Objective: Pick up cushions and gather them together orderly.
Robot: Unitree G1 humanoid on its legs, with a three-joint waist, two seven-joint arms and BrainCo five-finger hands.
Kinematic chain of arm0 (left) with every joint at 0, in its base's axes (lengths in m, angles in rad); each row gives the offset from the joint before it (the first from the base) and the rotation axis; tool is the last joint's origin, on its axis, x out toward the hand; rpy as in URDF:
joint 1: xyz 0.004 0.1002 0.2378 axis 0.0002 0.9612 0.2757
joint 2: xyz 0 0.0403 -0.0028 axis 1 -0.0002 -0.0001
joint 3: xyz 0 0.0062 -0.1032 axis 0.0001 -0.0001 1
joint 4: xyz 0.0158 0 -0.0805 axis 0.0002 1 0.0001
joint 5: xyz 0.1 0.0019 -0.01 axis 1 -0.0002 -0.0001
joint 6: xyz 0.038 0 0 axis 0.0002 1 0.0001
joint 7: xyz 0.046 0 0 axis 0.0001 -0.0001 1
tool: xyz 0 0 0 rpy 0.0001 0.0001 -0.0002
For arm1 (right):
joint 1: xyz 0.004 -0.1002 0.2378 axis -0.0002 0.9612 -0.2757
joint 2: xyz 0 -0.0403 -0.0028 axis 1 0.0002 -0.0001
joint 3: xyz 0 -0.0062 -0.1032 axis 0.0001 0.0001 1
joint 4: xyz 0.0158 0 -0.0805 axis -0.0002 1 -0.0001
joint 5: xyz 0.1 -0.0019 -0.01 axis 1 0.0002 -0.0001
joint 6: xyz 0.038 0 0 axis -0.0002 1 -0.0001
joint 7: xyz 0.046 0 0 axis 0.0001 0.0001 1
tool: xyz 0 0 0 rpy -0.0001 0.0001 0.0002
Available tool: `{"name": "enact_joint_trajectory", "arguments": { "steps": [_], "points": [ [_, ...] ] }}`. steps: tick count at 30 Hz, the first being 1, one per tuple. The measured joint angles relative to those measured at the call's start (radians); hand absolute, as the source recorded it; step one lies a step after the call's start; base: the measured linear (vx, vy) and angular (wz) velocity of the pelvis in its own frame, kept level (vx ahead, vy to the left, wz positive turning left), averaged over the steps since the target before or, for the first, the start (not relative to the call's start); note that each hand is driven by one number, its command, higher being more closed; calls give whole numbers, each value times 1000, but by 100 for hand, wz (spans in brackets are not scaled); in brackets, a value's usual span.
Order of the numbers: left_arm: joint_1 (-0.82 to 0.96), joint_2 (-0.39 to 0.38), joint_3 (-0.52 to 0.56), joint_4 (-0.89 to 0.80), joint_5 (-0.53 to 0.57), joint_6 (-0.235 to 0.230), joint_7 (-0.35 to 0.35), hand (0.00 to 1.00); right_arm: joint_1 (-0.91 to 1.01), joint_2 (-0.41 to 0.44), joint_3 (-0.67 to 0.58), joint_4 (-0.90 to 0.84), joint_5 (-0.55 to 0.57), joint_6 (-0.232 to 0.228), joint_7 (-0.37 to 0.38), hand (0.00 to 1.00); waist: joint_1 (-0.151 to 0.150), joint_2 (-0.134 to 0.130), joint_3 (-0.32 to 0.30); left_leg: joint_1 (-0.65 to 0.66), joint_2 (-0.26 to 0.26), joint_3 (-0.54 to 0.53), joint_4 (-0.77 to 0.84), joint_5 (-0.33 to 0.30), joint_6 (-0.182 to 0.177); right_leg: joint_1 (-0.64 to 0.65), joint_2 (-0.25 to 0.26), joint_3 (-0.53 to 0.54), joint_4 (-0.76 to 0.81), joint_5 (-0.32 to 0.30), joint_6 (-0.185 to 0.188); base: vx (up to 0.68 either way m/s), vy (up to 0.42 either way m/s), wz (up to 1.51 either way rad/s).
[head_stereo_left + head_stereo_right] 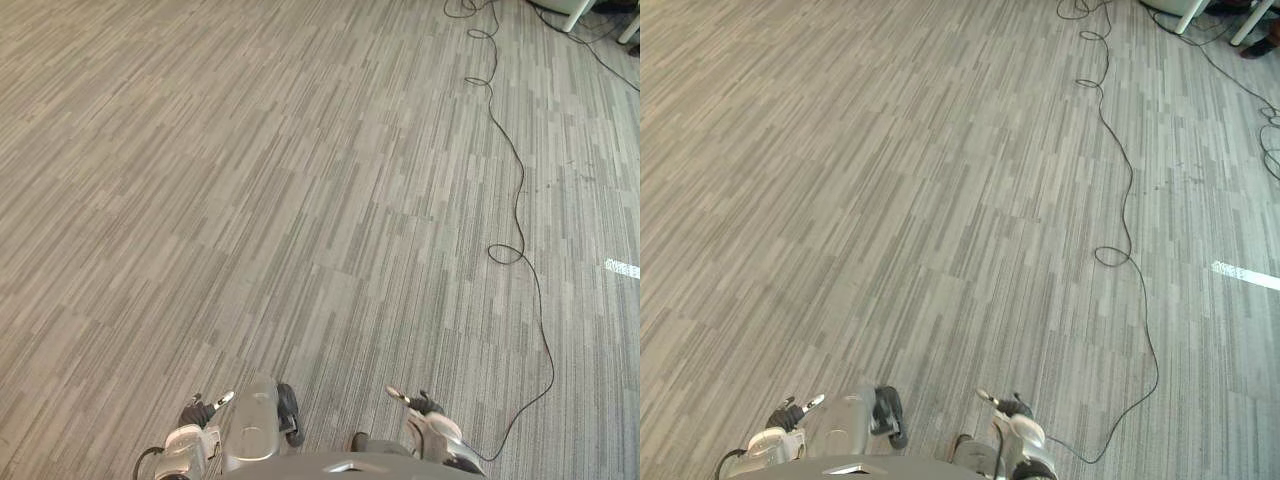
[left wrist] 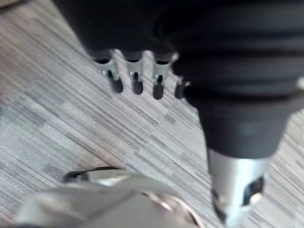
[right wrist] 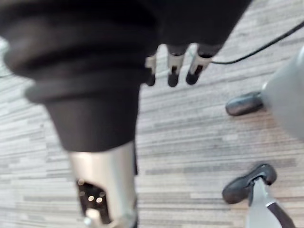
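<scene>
Left eye view: striped grey carpet floor (image 1: pixel 250 200). L hand (image 1: pixel 197 412) and R hand (image 1: pixel 424 404) sit low at the near edge, well apart, both above the floor. White strip (image 1: pixel 622 268) on carpet far right; white furniture legs (image 1: pixel 577 14) at far right corner.
Left wrist view: L fingers (image 2: pixel 136 80) hang straight, relaxed, holding nothing, carpet past them.
Right wrist view: R fingers (image 3: pixel 173 71) likewise straight and loose, nothing in them.

The floor (image 1: pixel 250 180) is laid with matt, rough-looking grey carpet. The left hand (image 2: pixel 135 81) and right hand (image 3: pixel 173 71) are finished in shiny silver metal, their backs clad in matt black ribbed covers.
</scene>
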Motion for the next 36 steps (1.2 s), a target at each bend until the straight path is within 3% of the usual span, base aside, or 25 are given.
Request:
{"name": "enact_joint_trajectory", "arguments": {
  "steps": [1,2,4,6,7,8,10,12,13,14,15,17,20,21,22,23,24,26,30,31,32,33,34,35,36],
  "points": [
    [29,2,-6,3,-2,1,5,0,-2,1,2,7,0,-6,3,0,-3,-13,-5,-4,-18,-2,8,16,46,-12,-23,26,36,-44,26,274,264,-43],
    [56,17,-4,4,-5,1,8,0,16,11,2,19,0,-12,3,0,0,-49,-40,1,-52,26,4,-19,51,-44,-64,46,88,-86,54,339,230,-30],
    [63,31,-3,35,-6,1,11,0,28,16,0,50,-2,-12,4,0,-5,-80,-69,3,-83,55,9,-63,70,-127,-90,95,302,-119,123,401,129,-6],
    [60,45,-13,42,-6,1,11,0,29,15,0,85,-3,-10,4,0,-13,-96,-69,51,-104,68,-2,-75,114,-207,-83,125,552,-35,204,563,141,2],
    [60,49,-24,41,-6,1,11,0,25,15,0,87,-2,-9,4,0,-14,-99,-67,77,-111,69,-14,-80,119,-213,-88,123,585,1,210,525,127,4],
    [64,57,-50,35,-8,1,11,0,41,15,1,96,-3,-9,3,0,-29,-95,-64,177,-129,56,-82,-89,124,-221,-94,107,702,135,227,389,89,5],
    [63,57,-65,23,-10,1,11,0,43,9,1,90,-2,-15,4,0,-35,-88,-60,252,-133,46,-133,-93,120,-241,-98,73,789,149,210,348,59,4],
    [56,55,-87,3,-19,0,10,0,47,-2,0,84,-2,-17,4,0,-51,-61,-46,389,-133,14,-238,-100,119,-311,-100,-33,912,74,105,371,5,9],
    [43,54,-94,0,-25,0,10,0,49,-8,0,72,-2,-18,4,0,-65,-69,-40,466,-127,5,-292,-101,120,-342,-100,-94,920,28,60,349,-38,14],
    [36,52,-96,1,-27,0,10,0,49,-12,0,72,-2,-17,4,0,-71,-64,-31,505,-122,4,-315,-101,118,-359,-99,-122,913,5,37,531,-93,17],
    [31,47,-102,2,-28,0,10,0,53,-23,-11,59,9,-22,5,0,-88,-40,-18,592,-97,3,-361,-100,101,-430,-93,-201,843,-37,-15,355,-74,15],
    [22,45,-102,4,-28,0,10,0,61,-29,-12,37,9,-24,5,0,-103,-40,-16,650,-75,-1,-385,-100,100,-507,-86,-240,711,-30,-31,435,-120,32],
    [2,36,-120,4,-24,-1,9,0,76,-32,-13,36,9,-21,3,0,-126,-51,-16,729,-54,-59,-422,-98,96,-556,-56,-200,308,152,-3,522,-226,65],
    [3,34,-122,7,-24,-1,8,0,100,-28,-13,45,10,-19,3,0,-137,-70,-15,773,-60,-94,-434,-96,80,-535,-54,-175,180,346,-7,428,-193,59],
    [-6,23,-118,18,-24,-1,8,0,99,-24,-25,54,11,-18,4,0,-143,-67,-13,790,-43,-109,-431,-90,55,-513,-51,-177,167,446,-49,764,-346,28],
    [-25,1,-118,36,-20,-1,2,0,67,-35,-53,68,9,-16,3,0,-132,-41,-2,785,-40,-142,-431,-74,23,-520,-36,-174,216,398,-47,487,-216,-2],
    [-29,-5,-118,35,-15,-2,1,0,52,-34,-67,72,8,-17,2,0,-134,-41,8,785,-54,-174,-436,-61,14,-526,-37,-164,250,379,-42,626,-274,-17],
    [-31,-10,-108,42,-14,-4,-5,0,52,-23,-98,70,8,-16,3,0,-142,-27,8,796,-45,-215,-394,35,-8,-506,-41,-176,364,261,-66,534,-214,10],
    [-31,-38,-78,47,-2,-3,-13,0,67,-25,-107,46,8,-15,3,0,-142,10,-3,710,0,-263,-140,119,-78,-413,14,-211,325,194,-72,439,-103,11],
    [-34,-45,-59,38,-3,-2,-13,0,91,-21,-105,13,8,-14,3,0,-143,22,4,609,13,-289,93,260,-157,-343,32,-230,292,166,-73,425,-78,8],
    [-32,-42,-60,34,-4,-2,-13,0,101,-22,-100,1,8,-14,2,0,-141,25,8,571,25,-282,180,352,-169,-306,37,-222,262,154,-85,414,-6,-4],
    [-31,-43,-64,30,-7,-2,-14,0,107,-31,-86,-6,10,-14,2,0,-129,38,13,480,74,-223,384,334,-147,-232,67,-207,215,140,-95,405,44,-29],
    [-31,-42,-60,20,-8,-3,-14,0,113,-30,-86,-4,10,-13,1,0,-119,42,15,411,97,-170,500,241,-87,-179,74,-195,196,123,-96,491,52,-39],
    [-30,-42,-61,0,-8,-3,-14,0,111,-24,-86,-4,10,-12,1,0,-114,36,18,342,101,-122,556,164,-45,-119,74,-173,170,104,-88,414,33,-38],
    [-28,-42,-61,-14,-8,-4,-14,0,111,-22,-84,-4,10,-11,1,0,-106,36,18,295,100,-97,560,128,-30,-78,71,-159,145,96,-81,324,40,-32]
  ]
}}
